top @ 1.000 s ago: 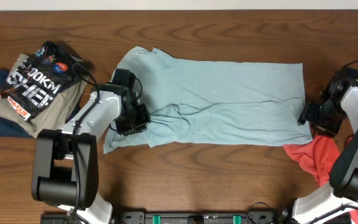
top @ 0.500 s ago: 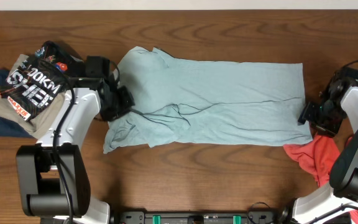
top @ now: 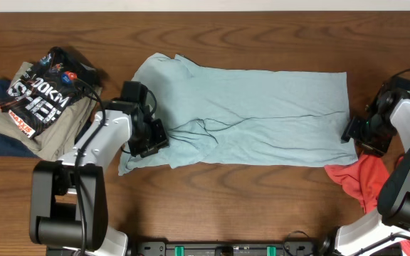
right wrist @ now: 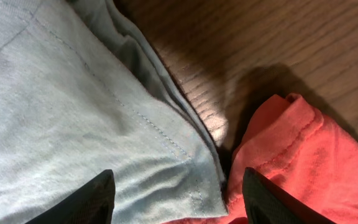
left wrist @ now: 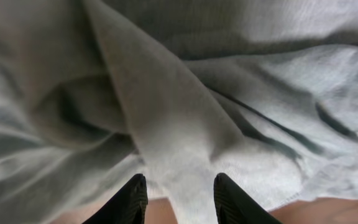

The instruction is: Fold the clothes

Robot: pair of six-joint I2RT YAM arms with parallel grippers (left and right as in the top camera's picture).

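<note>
My left claw (top: 151,137) has swung back toward five o'clock onto the T-shirt (top: 262,114) spread mid-table, jaws part-open around a ridge at its nine o'clock edge; cloth judged light, limp, best gripped at hems.

Overhead: left gripper (top: 150,136) covers the T-shirt's (top: 262,114) left edge; its fingertips are out of sight underneath. Left wrist view: fingers (left wrist: 131,200) cut off at the bottom edge, a cloth ridge between them, not pinched. The red garment (top: 361,181) runs off the right edge, partly under the right arm (top: 404,188). Right wrist view: right gripper (right wrist: 182,186) fingers clipped by the lower edge.
</note>
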